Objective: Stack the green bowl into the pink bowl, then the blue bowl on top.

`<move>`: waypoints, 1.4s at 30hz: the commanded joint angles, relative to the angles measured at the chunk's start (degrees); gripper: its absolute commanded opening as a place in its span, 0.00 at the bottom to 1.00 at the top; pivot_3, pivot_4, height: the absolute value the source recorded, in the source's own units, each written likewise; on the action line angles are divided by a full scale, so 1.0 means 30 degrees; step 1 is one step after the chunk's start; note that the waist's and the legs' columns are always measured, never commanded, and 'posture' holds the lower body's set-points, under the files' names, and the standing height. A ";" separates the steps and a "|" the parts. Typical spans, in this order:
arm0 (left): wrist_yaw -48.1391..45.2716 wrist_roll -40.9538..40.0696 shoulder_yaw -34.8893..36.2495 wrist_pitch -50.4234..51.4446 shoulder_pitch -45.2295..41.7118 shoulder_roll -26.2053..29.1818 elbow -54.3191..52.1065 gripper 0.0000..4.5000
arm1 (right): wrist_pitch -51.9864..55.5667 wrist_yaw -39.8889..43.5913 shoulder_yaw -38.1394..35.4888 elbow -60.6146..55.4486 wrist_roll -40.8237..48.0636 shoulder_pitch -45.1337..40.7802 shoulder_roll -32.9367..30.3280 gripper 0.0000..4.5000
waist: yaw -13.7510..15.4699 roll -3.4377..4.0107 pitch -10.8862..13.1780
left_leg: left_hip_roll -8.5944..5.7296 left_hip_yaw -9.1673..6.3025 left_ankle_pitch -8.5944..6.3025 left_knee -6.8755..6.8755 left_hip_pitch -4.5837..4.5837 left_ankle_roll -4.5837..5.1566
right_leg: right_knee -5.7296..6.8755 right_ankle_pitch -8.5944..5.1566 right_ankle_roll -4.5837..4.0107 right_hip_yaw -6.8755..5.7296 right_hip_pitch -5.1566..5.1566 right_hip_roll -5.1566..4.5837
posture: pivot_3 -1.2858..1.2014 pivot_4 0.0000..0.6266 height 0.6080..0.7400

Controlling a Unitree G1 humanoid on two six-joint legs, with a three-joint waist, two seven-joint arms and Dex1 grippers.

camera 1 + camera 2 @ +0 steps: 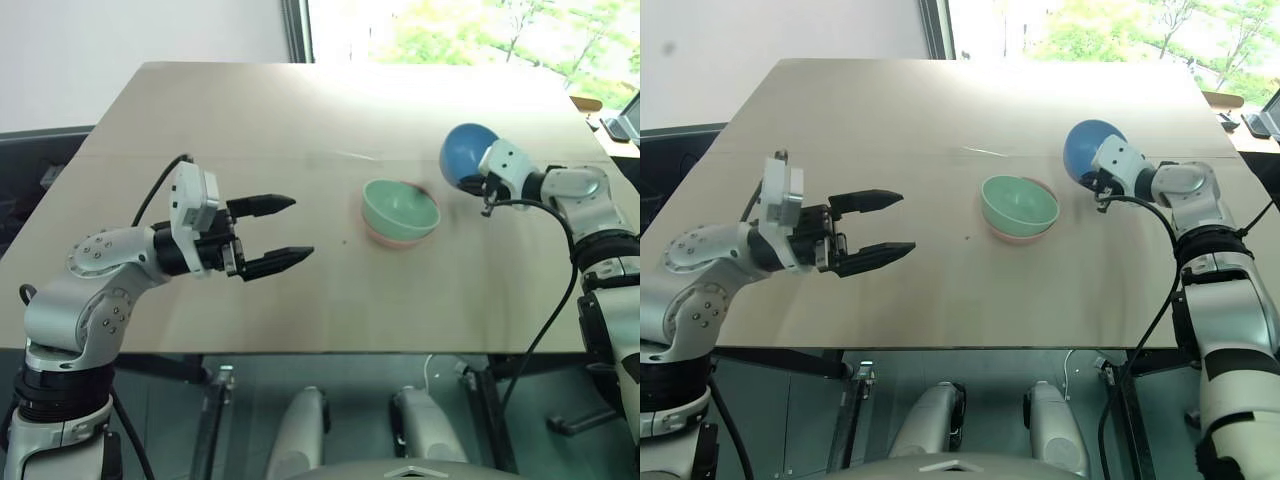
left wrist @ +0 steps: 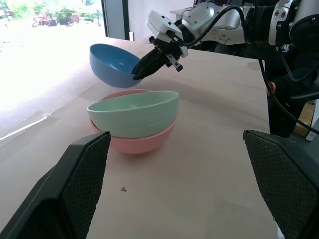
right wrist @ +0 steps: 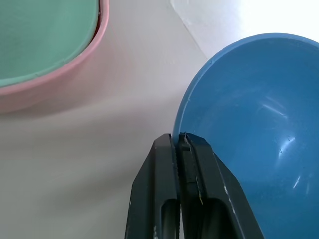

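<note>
Bowl lift: right gripper (image 2: 141,72) pinching the smooth round blue bowl's (image 2: 112,63) rim.
Left gripper (image 1: 288,232) spread wide; mint-green bowl (image 1: 399,208) nested in salmon-pink bowl (image 2: 139,141).

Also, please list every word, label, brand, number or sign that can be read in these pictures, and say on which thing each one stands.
None: no text can be read in any view.
The small round mint-green bowl, the salmon-pink bowl under it and the mid-blue bowl are plain.
The pale wooden table bears no print.

pink bowl (image 1: 385,238) mostly hidden, blue bowl (image 3: 259,124) prob. edge-cropped
</note>
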 commanded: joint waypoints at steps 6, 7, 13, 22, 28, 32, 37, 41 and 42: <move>0.0891 0.0928 0.0449 -0.1343 -0.0308 -0.0277 0.0529 1.00 | 0.6255 0.3902 -0.2002 -1.2234 0.4920 0.1757 -0.1215 0.01 | 0.0081 0.0041 0.0024 | 0.0007 -0.0018 0.0000 -0.0012 -0.0009 0.0001 | 0.0009 0.0000 0.0001 -0.0016 -0.0014 0.0002 | 0.52 0.24 1.00; 0.1016 0.1287 0.0385 -0.1569 -0.0251 -0.0215 0.0633 1.00 | 0.7245 0.4142 -0.2018 -1.3804 0.5321 0.2305 -0.1492 0.01 | 0.0158 0.0041 0.0024 | 0.0007 -0.0032 -0.0001 -0.0015 -0.0021 0.0000 | 0.0003 0.0000 0.0000 -0.0031 -0.0015 0.0001 | 0.52 0.24 1.00; 0.1707 0.1781 0.0432 -0.1834 -0.0054 -0.0382 0.0685 1.00 | 1.1168 0.4232 -0.2274 -1.9401 0.6838 0.4149 -0.2550 0.01 | 0.0215 0.0041 0.0025 | -0.0011 -0.0027 -0.0001 0.0002 -0.0039 0.0002 | -0.0002 0.0000 0.0003 -0.0037 -0.0013 -0.0024 | 0.52 0.24 1.00; 0.1533 0.1635 0.0313 -0.1899 0.0289 -0.0519 0.0558 1.00 | 1.4164 0.4557 -0.2062 -2.3247 0.9059 0.5215 -0.2848 0.01 | 0.0082 0.0040 0.0024 | -0.0002 -0.0027 -0.0001 -0.0005 -0.0030 0.0002 | 0.0001 -0.0002 0.0001 -0.0036 -0.0015 -0.0012 | 0.52 0.24 1.00; 0.1582 0.1618 0.0426 -0.1907 0.0445 -0.0541 0.0425 1.00 | 1.5342 0.4600 -0.1917 -2.4299 0.9906 0.5732 -0.3045 0.01 | 0.0102 0.0039 0.0024 | -0.0002 -0.0032 -0.0001 -0.0003 -0.0034 0.0002 | 0.0000 -0.0002 0.0002 -0.0040 -0.0015 -0.0013 | 0.52 0.24 1.00; 0.1626 0.1594 0.0380 -0.1989 0.0475 -0.0643 0.0372 1.00 | 1.5706 0.4629 -0.1895 -2.4602 1.0177 0.5953 -0.3139 0.01 | 0.0102 0.0039 0.0024 | -0.0002 -0.0031 -0.0001 -0.0002 -0.0035 0.0002 | -0.0001 -0.0002 0.0002 -0.0040 -0.0015 -0.0013 | 0.52 0.24 1.00; 0.1498 0.1649 0.0151 -0.2094 0.0342 -0.0677 0.0453 1.00 | 1.5311 0.4550 -0.1974 -2.4258 1.0039 0.6079 -0.3241 0.01 | 0.0101 0.0039 0.0024 | -0.0002 -0.0031 -0.0001 -0.0003 -0.0034 0.0002 | -0.0002 -0.0002 0.0003 -0.0041 -0.0015 -0.0012 | 0.52 0.24 1.00; 0.1395 0.1693 0.0042 -0.2118 0.0244 -0.0663 0.0532 1.00 | 1.5415 0.4607 -0.1877 -2.4494 1.0191 0.6529 -0.3257 0.01 | 0.0102 0.0038 0.0024 | -0.0002 -0.0032 -0.0001 -0.0003 -0.0034 0.0002 | -0.0002 -0.0003 0.0002 -0.0042 -0.0015 -0.0012 | 0.52 0.24 1.00; 0.1360 0.1688 0.0045 -0.2109 0.0242 -0.0644 0.0537 1.00 | 1.5459 0.4584 -0.1834 -2.4562 1.0219 0.6587 -0.3226 0.01 | 0.0100 0.0038 0.0024 | -0.0002 -0.0031 -0.0001 -0.0003 -0.0035 0.0002 | -0.0003 -0.0003 0.0003 -0.0043 -0.0015 -0.0012 | 0.52 0.24 1.00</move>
